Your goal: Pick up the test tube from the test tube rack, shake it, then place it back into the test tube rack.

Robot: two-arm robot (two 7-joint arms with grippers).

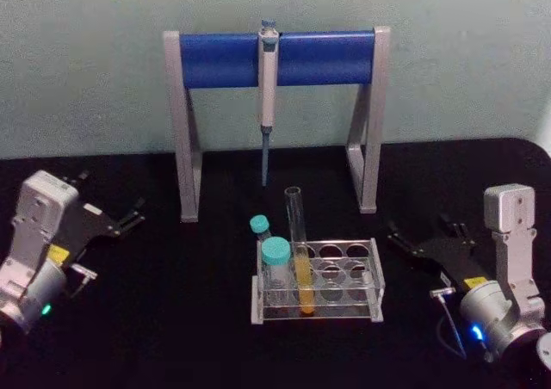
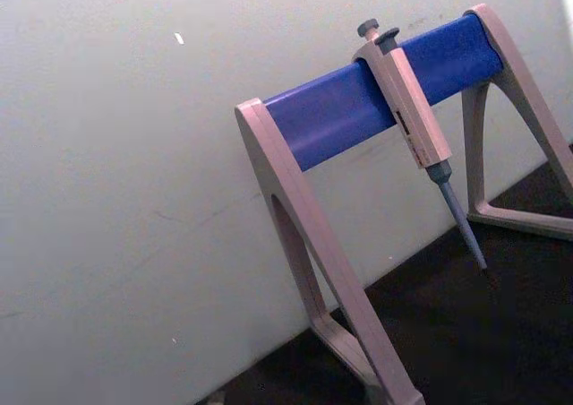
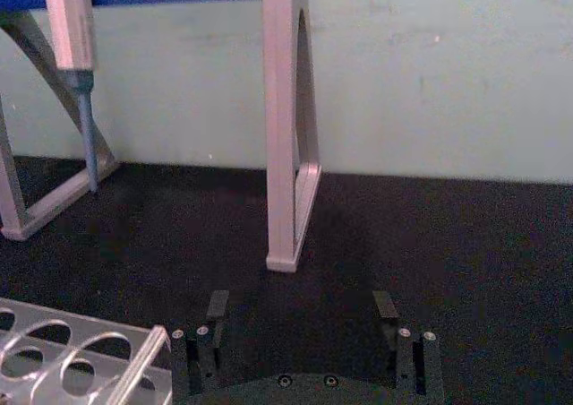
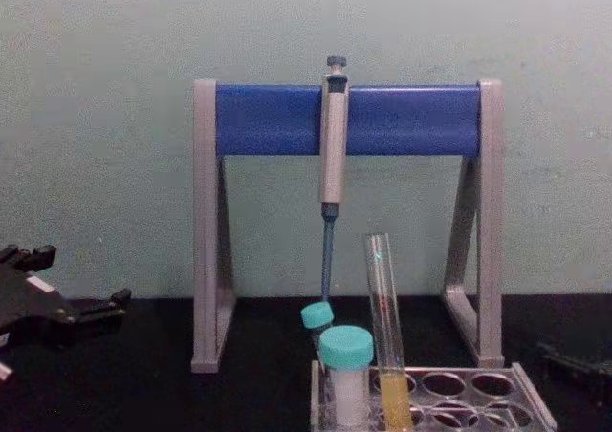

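- Tall clear glass test tube [image 1: 298,247], capless, yellow liquid in its lower part, stands in the low clear plastic test tube rack [image 1: 375,273] at the middle of the black tabletop [image 1: 172,320]. It leans slightly; the round hole is looser than the tube, I judge.
- Tube sits in the rack's left part, just beside two short white teal-capped vials [image 1: 275,264]. The open top rises well above the vials, so the upper glass is free to take hold of.
- Behind the rack: a grey-legged stand with a blue crossbar [image 1: 224,59]; a grey-blue pipette [image 1: 268,96] hangs from the bar, tip down, well clear of the tube.
- My right gripper [image 1: 422,234] rests low on the tabletop, right of the rack, near but not touching it. Fingers spread wide apart, nothing between them. In the right wrist view the rack's corner lies just beside one finger [image 3: 217,305].
- My left gripper [image 1: 129,215] lies parked at the far left, well apart from the rack. It looks open and empty.
- Judgement: pick-up not yet begun. The right gripper is the nearer one, and the rack's right side holds only empty holes.
- Risk: thin glass, open top; a hard shake could spill liquid.
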